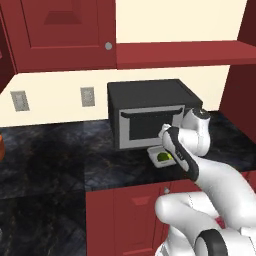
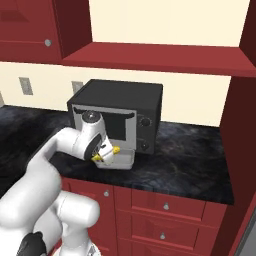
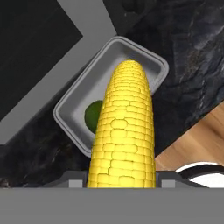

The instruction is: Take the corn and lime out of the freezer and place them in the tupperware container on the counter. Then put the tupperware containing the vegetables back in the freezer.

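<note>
In the hand view the corn (image 3: pixel 122 131) fills the lower centre, and the jaws grasp it at the bottom edge. Behind it, in the middle of the frame, lies the tray (image 3: pixel 144 59) on the counter (image 3: pixel 192 52), with the lime (image 3: pixel 93 114) already inside, half hidden by the cob. I judge the step is placing the corn; the next move calls for lowering it over the tray and releasing. The right base view shows the gripper (image 2: pixel 106 154) at centre left, just over the tray, before the microwave (image 2: pixel 120 107) further back. The left base view shows the lime in the tray, but the arm (image 1: pixel 200 165) covers the corn.
</note>
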Controlling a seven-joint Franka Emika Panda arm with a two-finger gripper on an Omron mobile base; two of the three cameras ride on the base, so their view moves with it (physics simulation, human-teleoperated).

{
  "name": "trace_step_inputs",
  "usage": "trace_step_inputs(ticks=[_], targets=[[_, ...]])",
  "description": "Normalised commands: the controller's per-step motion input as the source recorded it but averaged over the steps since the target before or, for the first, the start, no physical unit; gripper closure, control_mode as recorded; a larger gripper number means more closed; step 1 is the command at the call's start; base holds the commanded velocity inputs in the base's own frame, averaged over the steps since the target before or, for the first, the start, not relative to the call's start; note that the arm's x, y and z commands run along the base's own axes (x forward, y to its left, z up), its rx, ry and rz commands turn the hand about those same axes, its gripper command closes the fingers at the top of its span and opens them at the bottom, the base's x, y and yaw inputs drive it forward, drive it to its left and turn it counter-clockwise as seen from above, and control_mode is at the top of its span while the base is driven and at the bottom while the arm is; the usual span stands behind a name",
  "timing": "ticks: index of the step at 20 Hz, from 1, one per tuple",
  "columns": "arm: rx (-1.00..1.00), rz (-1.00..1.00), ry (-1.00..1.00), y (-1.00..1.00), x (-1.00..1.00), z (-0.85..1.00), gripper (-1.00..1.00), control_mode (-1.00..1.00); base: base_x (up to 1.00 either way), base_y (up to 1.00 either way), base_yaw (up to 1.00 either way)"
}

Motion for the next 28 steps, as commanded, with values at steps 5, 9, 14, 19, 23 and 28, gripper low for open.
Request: trace_step_inputs(ticks=[5, 9, 14, 19, 23, 28], targets=[[0.05, -0.1, 0.0, 0.0, 0.63, -0.29, 1.0, -1.0, 0.0, 0.0, 0.0], [0.04, -0.16, 0.0, -0.04, 0.4, -0.28, 1.0, -1.0, 0.0, 0.0, 0.0], [0.07, -0.13, 0.0, -0.04, 0.13, -0.21, 1.0, -1.0, 0.0, 0.0, 0.0], [0.05, -0.1, 0.0, -0.02, 0.14, -0.14, -1.0, -1.0, 0.0, 0.0, 0.0], [0.03, -0.09, 0.0, -0.01, 0.38, -0.1, -1.0, -1.0, 0.0, 0.0, 0.0], [0.03, -0.07, -0.02, 0.0, 0.23, -0.03, -1.0, -1.0, 0.0, 0.0, 0.0]])
